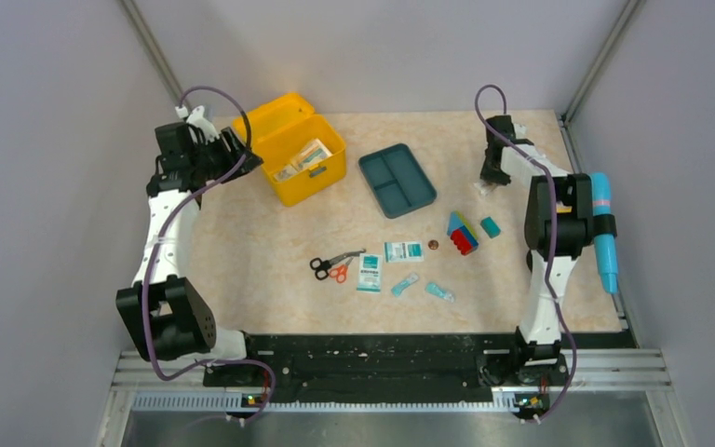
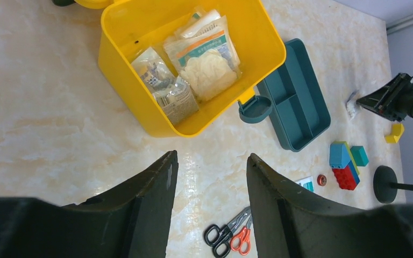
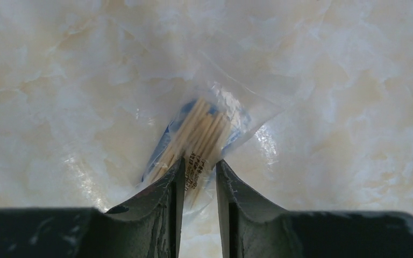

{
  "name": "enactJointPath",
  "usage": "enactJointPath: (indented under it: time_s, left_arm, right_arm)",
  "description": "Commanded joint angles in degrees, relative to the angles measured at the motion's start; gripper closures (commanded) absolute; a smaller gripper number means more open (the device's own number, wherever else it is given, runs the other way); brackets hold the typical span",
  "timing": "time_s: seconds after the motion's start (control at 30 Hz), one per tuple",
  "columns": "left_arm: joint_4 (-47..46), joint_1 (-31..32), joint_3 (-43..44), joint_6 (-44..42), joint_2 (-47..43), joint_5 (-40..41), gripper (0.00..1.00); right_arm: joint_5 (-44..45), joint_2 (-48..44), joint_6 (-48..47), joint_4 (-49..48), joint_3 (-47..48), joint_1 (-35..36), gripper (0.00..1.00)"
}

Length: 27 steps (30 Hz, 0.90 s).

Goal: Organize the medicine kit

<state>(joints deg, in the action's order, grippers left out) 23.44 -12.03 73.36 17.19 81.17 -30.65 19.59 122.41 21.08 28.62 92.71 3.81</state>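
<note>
The medicine kit (image 1: 303,149) is a bright yellow box at the back left with its lid open. Several sachets and a glove packet (image 2: 207,67) lie inside it. My left gripper (image 2: 211,157) hovers open over bare table just left of the kit (image 2: 140,102), with nothing between its fingers. At the back right, my right gripper (image 3: 200,161) points down at the table and its jaws pinch a clear packet of wooden swab sticks (image 3: 201,131). That packet lies flat on the table. In the top view the right gripper (image 1: 486,186) hides most of it.
A dark teal compartment tray (image 1: 397,179) sits right of the kit. Black and orange scissors (image 1: 335,264), two sachets (image 1: 403,250), two small blue tubes (image 1: 405,284), a coin (image 1: 433,245), a stack of coloured blocks (image 1: 462,233) and a teal block (image 1: 491,226) lie mid-table.
</note>
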Motion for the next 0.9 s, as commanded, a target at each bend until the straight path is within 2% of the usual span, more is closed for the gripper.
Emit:
enactJointPath:
  time_s: [0.0, 0.07, 0.13, 0.33, 0.6, 0.73, 0.87]
  left_arm:
    - [-0.68, 1.29, 2.4, -1.98, 0.72, -0.68, 0.45]
    - [-0.83, 2.07, 2.61, -2.26, 0.89, -0.71, 0.45]
    - [-1.0, 3.11, 2.82, -2.83, 0.96, -0.64, 0.45]
    - [-4.26, 6.32, 3.18, -2.42, 2.0, -2.86, 0.44]
    - [-9.43, 11.7, 6.05, 0.03, 6.72, -8.75, 0.43]
    - [-14.59, 15.74, 7.24, 4.87, 10.12, -13.08, 0.41]
    - [-22.25, 17.95, 8.77, 12.74, 14.31, -20.53, 0.37]
  right_arm:
    - [-6.58, 0.65, -0.51, -3.02, 1.68, -0.71, 0.78]
    - [-7.48, 0.35, -1.15, -3.42, 1.56, -0.66, 0.92]
    - [-8.43, -0.51, -2.24, -3.43, 1.41, -0.73, 1.0]
    - [-18.92, -8.46, -7.76, -5.67, -2.51, 0.4, 1.0]
    - [-34.52, -19.39, -14.56, -9.0, -9.34, 6.61, 1.0]
    - [-45.4, -23.28, -19.86, -13.57, -12.18, 11.35, 1.0]
    - [-51.59, -27.16, -25.01, -20.12, -15.55, 15.69, 1.0]
